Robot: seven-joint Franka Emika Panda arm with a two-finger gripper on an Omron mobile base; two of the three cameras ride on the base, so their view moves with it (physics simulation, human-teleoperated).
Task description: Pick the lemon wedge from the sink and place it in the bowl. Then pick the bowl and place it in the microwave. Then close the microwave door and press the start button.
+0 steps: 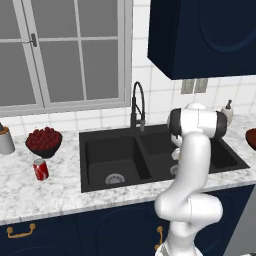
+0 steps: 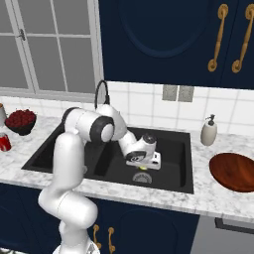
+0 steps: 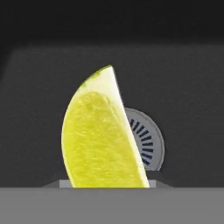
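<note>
Lemon wedge (image 3: 103, 135): in sink (image 2: 176, 186), held in jaws. Bowl (image 2: 234, 171): empty on desk, at 3 o'clock. Microwave steps pending.

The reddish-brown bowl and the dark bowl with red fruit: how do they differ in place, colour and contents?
The reddish-brown bowl sits on the counter right of the sink; the dark bowl sits left of it, near the window. The first is glossy orange-brown, the second nearly black. The first looks empty; the second is heaped with red fruit. Both are round and rest on the marble counter.
</note>
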